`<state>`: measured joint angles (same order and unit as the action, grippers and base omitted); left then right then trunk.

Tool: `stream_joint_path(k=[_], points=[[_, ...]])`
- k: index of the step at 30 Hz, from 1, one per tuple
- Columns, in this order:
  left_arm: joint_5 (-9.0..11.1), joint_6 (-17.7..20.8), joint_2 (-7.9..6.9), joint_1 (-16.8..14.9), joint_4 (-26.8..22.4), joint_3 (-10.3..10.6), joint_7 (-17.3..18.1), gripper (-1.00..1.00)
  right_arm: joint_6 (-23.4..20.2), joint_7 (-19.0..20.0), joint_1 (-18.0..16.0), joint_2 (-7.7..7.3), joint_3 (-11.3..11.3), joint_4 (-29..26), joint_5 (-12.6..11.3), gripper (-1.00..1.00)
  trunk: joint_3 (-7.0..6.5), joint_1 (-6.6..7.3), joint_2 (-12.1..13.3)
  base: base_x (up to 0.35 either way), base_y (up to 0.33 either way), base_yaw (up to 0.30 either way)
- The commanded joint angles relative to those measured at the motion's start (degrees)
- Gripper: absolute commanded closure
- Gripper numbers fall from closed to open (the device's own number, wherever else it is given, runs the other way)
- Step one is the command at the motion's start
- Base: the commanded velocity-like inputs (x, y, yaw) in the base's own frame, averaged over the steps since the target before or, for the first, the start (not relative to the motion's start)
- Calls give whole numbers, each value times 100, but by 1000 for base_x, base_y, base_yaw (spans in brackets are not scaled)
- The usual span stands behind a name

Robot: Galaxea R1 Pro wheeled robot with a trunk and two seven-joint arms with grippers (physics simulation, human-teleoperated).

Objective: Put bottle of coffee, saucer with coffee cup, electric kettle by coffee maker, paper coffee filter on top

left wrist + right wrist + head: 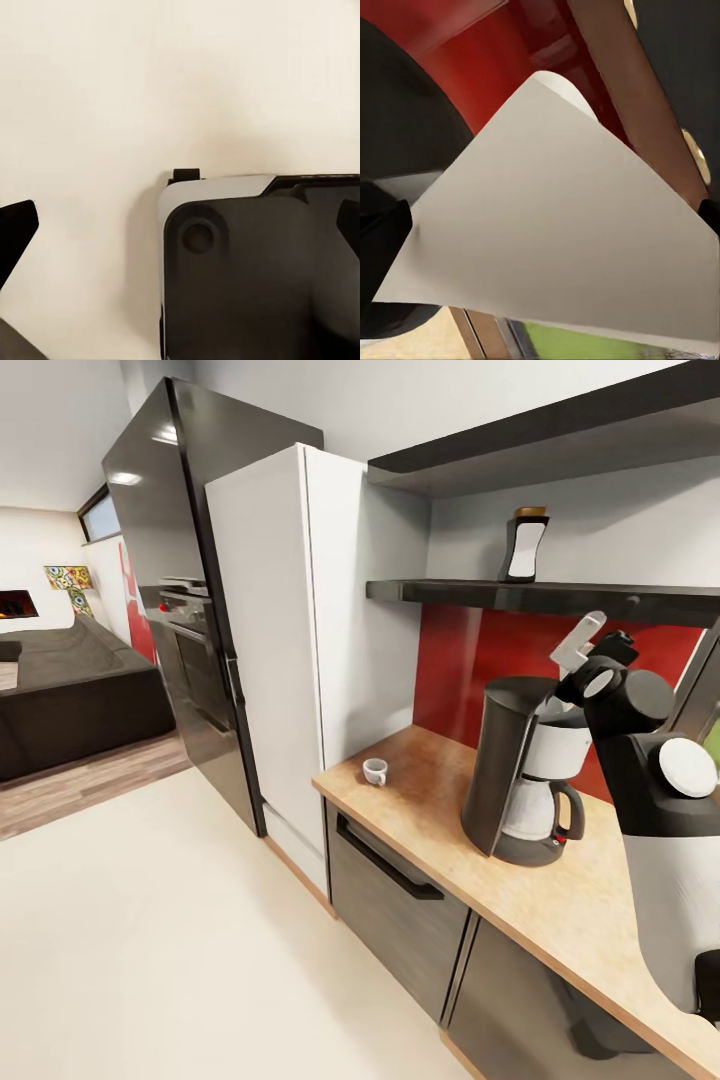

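Overhead, right hand (pixel 588 650) clamped on paper coffee filter (pixel 577 641) — above coffee maker (pixel 520 770); left hand's grip untellable.

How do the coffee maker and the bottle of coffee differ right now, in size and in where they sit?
The coffee maker stands on the kitchen countertop; the bottle of coffee stands on the kitchen shelf above it. The coffee maker is much the taller and bulkier; the bottle of coffee is small and slim. The coffee maker has a glass carafe; the bottle of coffee has a tan cap and pale label. Both are dark and upright.
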<state>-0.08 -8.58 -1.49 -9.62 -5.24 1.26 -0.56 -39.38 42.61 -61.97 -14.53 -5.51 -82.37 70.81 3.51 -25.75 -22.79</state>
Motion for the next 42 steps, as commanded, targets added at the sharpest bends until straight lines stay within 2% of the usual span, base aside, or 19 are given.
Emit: stream_joint_path(k=[1, 42], points=[[-1, -21, -1, -5, 5, 17, -8, -100, -17, 54, -8, -6, -14, 4, 62, 100, 13, -4, -13, 0, -26, 0], [-1, 15, 17, -5, 10, 24, -12, -100, -13, 54, -8, -6, -21, 477, 56, 100, 13, -4, -13, 4, -3, 0]])
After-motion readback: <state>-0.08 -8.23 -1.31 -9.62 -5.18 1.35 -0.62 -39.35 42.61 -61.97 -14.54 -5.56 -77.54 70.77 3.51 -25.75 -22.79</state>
